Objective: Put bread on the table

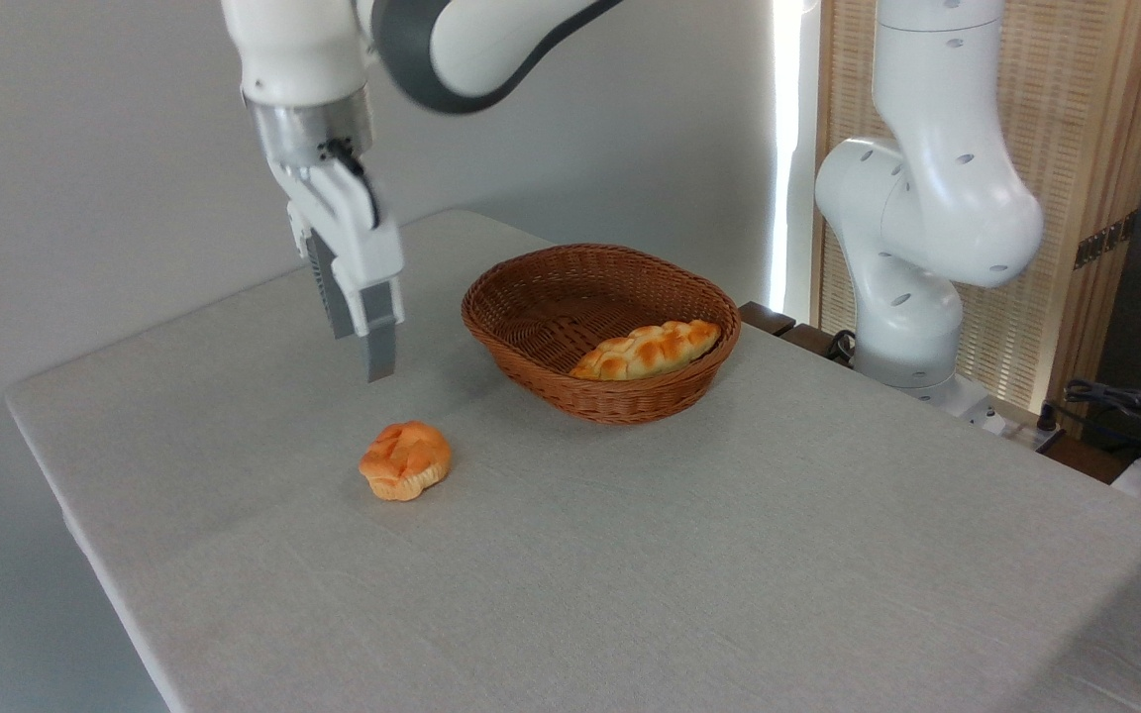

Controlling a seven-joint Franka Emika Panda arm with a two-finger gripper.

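The bread (405, 459), a small round knotted bun with a glossy orange-golden top, lies on the light grey table (630, 555), left of centre. My gripper (363, 355) hangs in the air a little above and behind the bun, pointing down. Its two fingers stand apart with nothing between them, and they do not touch the bread.
A brown wicker basket (531, 297) sits behind and to the right of the bun, with a longer, paler braided loaf (648, 350) inside. The robot's white base (912, 297) rises at the table's far right edge. The table's left edge runs well away from the bun.
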